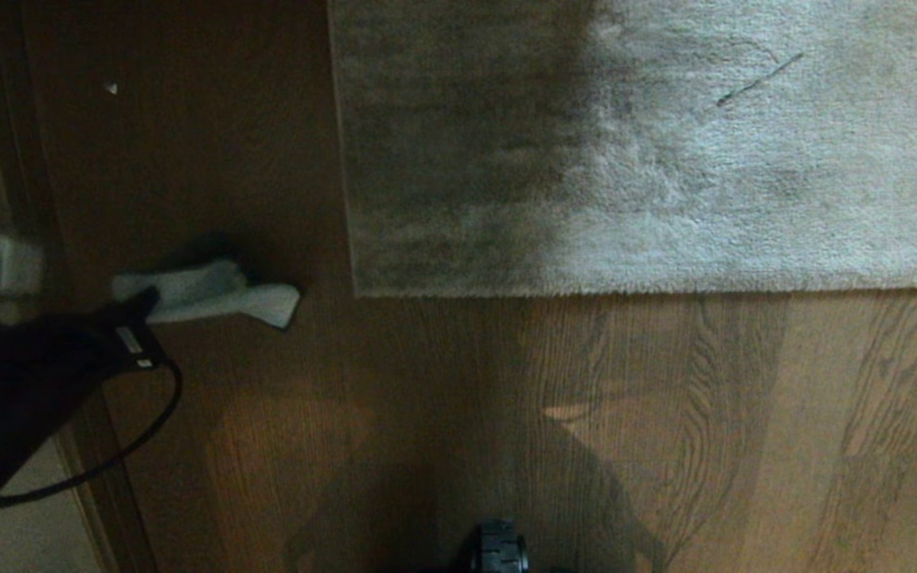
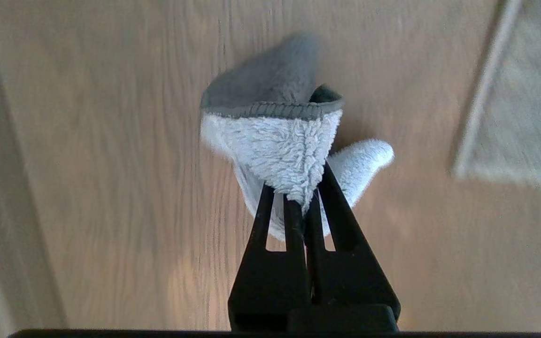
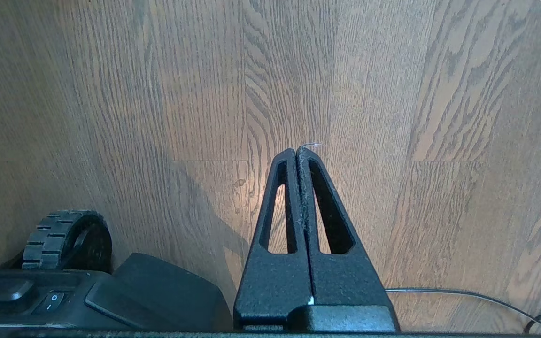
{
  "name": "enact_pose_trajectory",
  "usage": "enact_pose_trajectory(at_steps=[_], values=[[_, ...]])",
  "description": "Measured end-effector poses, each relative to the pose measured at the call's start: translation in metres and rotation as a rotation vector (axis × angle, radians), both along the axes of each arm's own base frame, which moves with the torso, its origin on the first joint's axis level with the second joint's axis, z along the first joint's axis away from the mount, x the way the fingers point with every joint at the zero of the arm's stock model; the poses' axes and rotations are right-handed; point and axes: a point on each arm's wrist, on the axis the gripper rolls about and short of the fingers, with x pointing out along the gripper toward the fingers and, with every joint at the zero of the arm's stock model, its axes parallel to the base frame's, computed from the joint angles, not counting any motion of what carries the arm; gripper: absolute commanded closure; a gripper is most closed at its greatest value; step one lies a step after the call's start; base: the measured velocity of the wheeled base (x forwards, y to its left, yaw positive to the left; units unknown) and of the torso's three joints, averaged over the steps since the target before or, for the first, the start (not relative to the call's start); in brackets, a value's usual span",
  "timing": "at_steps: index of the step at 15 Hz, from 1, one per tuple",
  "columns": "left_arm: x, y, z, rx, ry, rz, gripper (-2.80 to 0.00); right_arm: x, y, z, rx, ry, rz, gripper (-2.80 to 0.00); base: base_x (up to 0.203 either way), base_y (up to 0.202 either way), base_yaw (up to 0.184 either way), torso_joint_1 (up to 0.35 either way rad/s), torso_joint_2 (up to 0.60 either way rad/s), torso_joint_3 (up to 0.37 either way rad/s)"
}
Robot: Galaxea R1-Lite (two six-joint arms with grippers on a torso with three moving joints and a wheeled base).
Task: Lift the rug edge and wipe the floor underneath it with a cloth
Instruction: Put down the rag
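1. We see the rug edge [image 1: 649, 290] running straight across the floor [image 1: 665, 430], ending in a square corner [image 1: 357, 293]. The rug lies flat on the planks, its pile streaked and partly in shadow.
2. Our left end effector [image 2: 304, 199] has its fingers pinched together on the cloth [image 2: 280, 145], which bunches out beyond the tips, pale fleece on one face and a darker grey face with a stitched hem on the other.
3. In the head view the cloth [image 1: 216, 293] sits to the left of the rug corner, apart from the rug, with brown floor between them. The dark left arm [image 1: 29, 382] reaches to it from the side away from the rug, a black cable [image 1: 140, 442] looping beneath the arm.
4. We cannot tell whether the cloth touches the floor or hangs just above it.
5. Our right end effector [image 3: 297, 152] has its fingers pressed flat together with nothing between them. It hangs over bare wood-grain floor, away from the rug, beside the robot's base [image 3: 111, 295] and a ribbed black wheel [image 3: 66, 239].
6. A thin cable [image 3: 477, 298] lies on the floor near the right end effector.
7. A small pale speck [image 1: 111, 87] lies on the dark floor left of the rug.
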Motion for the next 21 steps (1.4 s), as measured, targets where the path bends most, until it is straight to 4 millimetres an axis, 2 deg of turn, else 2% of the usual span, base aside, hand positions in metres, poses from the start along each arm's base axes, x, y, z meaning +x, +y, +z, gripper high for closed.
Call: enact_pose_trajectory(at_steps=[3,5,13,14,21], values=[[0.031,0.007,0.005,0.004,-0.060,0.026,0.00,0.000,0.000,0.000,0.000,0.000,0.000,0.00,0.000,0.000,0.000,0.000,0.00,0.000],[0.045,0.017,0.002,0.010,-0.055,0.058,0.00,0.000,0.000,0.000,0.001,0.000,0.000,0.00,0.000,0.000,0.000,0.000,0.00,0.000],[0.061,0.057,-0.010,0.024,-0.019,0.154,0.00,0.000,0.000,0.000,0.000,0.000,0.000,0.00,0.000,0.000,0.000,0.000,0.00,0.000],[0.061,0.059,-0.011,0.024,-0.015,0.162,-2.80,0.000,0.000,0.000,0.001,0.000,0.000,0.00,0.000,0.000,0.000,0.000,0.00,0.000],[0.059,0.063,-0.015,0.021,0.001,0.174,-2.80,0.000,0.000,0.000,0.000,0.000,0.000,0.00,0.000,0.000,0.000,0.000,0.00,0.000]])
